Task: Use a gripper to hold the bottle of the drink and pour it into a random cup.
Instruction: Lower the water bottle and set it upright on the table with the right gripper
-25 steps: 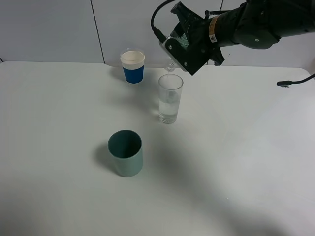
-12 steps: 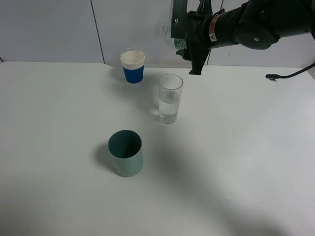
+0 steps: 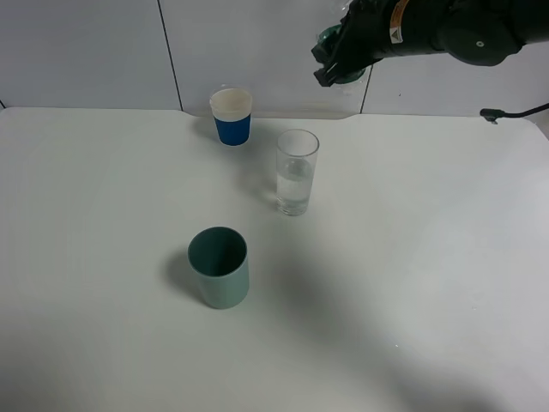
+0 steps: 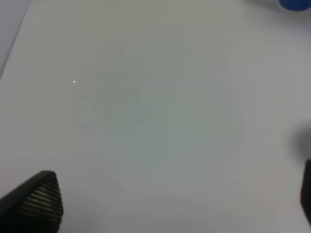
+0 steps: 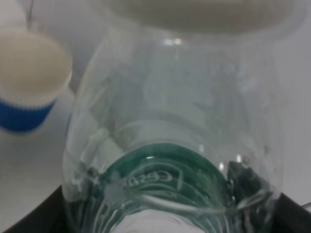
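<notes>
Across the whole lower part of the high view: a white table [image 3: 103,257], bearing three vessels, all upright and well apart from one another.

Above the table's far right edge, in front of the pale wall [image 3: 86,51]: the black right arm [image 3: 467,30], entering from the right, with a yellow-and-white sticker near the wrist.

Nearest the camera, left of centre: a teal-green cup [image 3: 220,266], opaque, mouth open upward.

Beyond it and to its right: the glass [image 3: 297,172], tall, narrow and clear, partly filled with clear liquid, touched by nothing.

Farther back and left of the glass, near the table's far edge: a paper cup [image 3: 232,116], blue below with a white rim; also seen in the right wrist view [image 5: 29,77], beside the bottle's shoulder.

Raised high above the table, behind and to the right of the glass: the bottle [image 3: 329,38], small, clear plastic, green label. Fills the right wrist view [image 5: 170,145]. Tilt not readable.

Clamped on that bottle: the right gripper [image 3: 339,56], jaws closed against its sides, dark fingertips [image 5: 48,216] at either flank of the label.

In the left wrist view: the left gripper [image 4: 170,201], jaws spread wide, nothing between them but bare table, one textured fingertip [image 4: 36,201] at each side.
</notes>
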